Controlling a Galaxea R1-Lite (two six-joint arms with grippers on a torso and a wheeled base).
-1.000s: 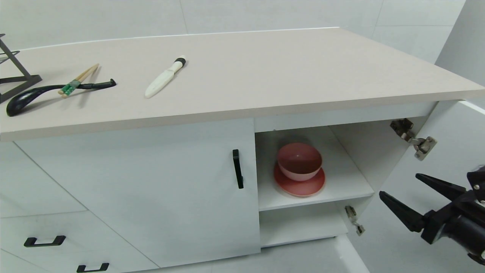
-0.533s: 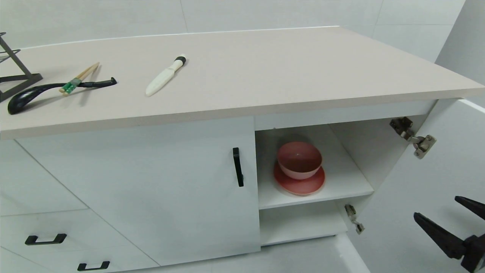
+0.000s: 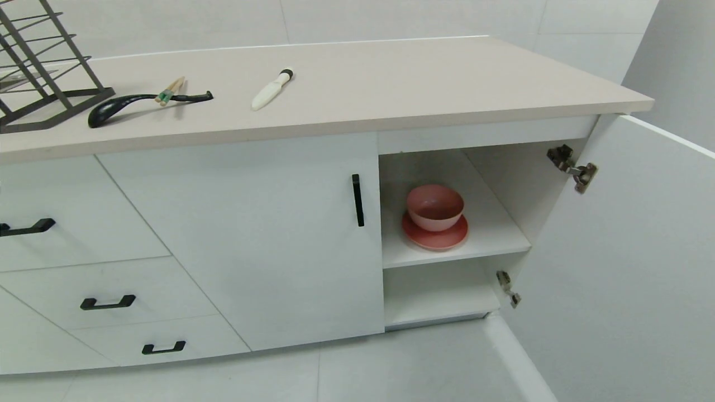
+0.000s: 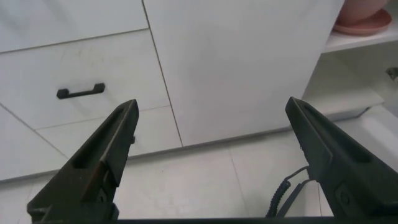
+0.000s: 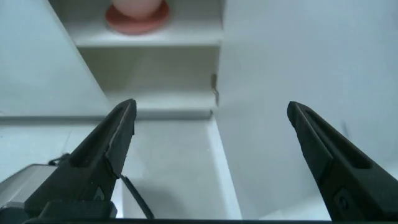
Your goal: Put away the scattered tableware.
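Countertop (image 3: 391, 78): black ladle (image 3: 128, 106), chopsticks (image 3: 170, 91) across its handle, white knife (image 3: 271, 90) nearby.
Open cabinet shelf (image 3: 497, 245): pink bowl (image 3: 434, 206) on pink plate (image 3: 434, 239).
Left gripper (image 4: 211, 102): fingers spread, empty.
Right gripper (image 5: 211, 104): fingers spread, empty.

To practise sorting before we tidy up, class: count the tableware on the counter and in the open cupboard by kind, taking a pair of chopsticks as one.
Bowl: 1
Plate: 1
Spoon: 1
Knife: 1
Chopsticks, one pair: 1
Total: 5
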